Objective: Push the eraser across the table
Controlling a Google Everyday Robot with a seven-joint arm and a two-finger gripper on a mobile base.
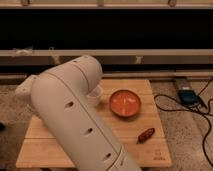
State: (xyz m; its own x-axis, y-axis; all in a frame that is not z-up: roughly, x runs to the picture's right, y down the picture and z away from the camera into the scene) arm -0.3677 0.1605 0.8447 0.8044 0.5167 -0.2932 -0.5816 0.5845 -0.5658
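Observation:
The table (127,145) of light wooden planks fills the lower middle of the camera view. My white arm (70,112) rises from the bottom edge and covers the table's left half. The eraser is hidden or out of view. My gripper is not in view either; it lies somewhere behind the arm's bulk or outside the picture.
An orange bowl (125,103) sits on the table right of centre. A small red-brown oblong object (146,135) lies near the front right. A white cup (95,95) peeks out beside the arm. On the floor to the right are a dark box (188,96) and cables (207,125).

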